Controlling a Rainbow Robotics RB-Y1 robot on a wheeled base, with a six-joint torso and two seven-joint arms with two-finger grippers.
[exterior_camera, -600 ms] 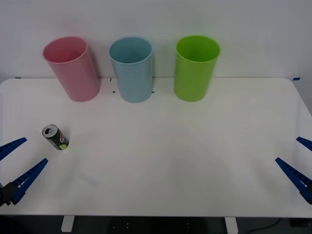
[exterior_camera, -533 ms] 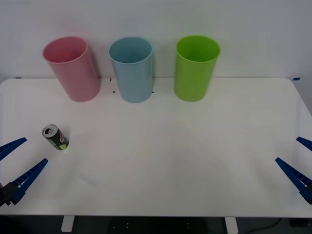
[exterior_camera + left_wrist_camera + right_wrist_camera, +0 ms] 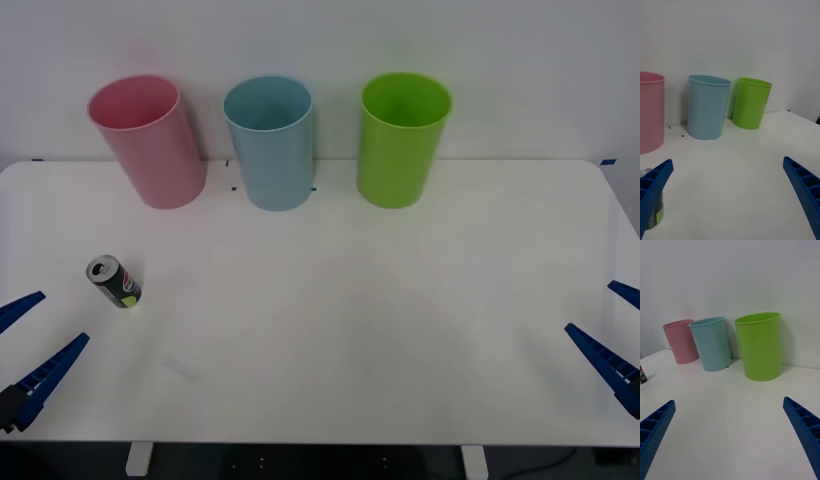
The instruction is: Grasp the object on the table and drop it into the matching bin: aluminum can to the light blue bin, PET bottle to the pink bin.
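The aluminum can (image 3: 114,281) stands upright on the white worktop (image 3: 340,320) at about nine o'clock, free of any grip. At twelve stand three bins — the pink bin (image 3: 147,141), the light blue bin (image 3: 269,142) and a green bin (image 3: 402,139). The left gripper (image 3: 28,345) hovers near the can, fingers spread; the right gripper (image 3: 612,330) waits at four o'clock — fingers apart, empty.

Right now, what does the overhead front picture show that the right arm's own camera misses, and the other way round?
Front view alone: the left pincer open at the table's near left edge, and the whole aluminum can standing upright with its silver top. Right wrist view alone: the right pincer spread wide, both blue fingers seen from behind, and the bins side-on against the wall. Both: the pink bin, light blue bin, green bin and the white table.
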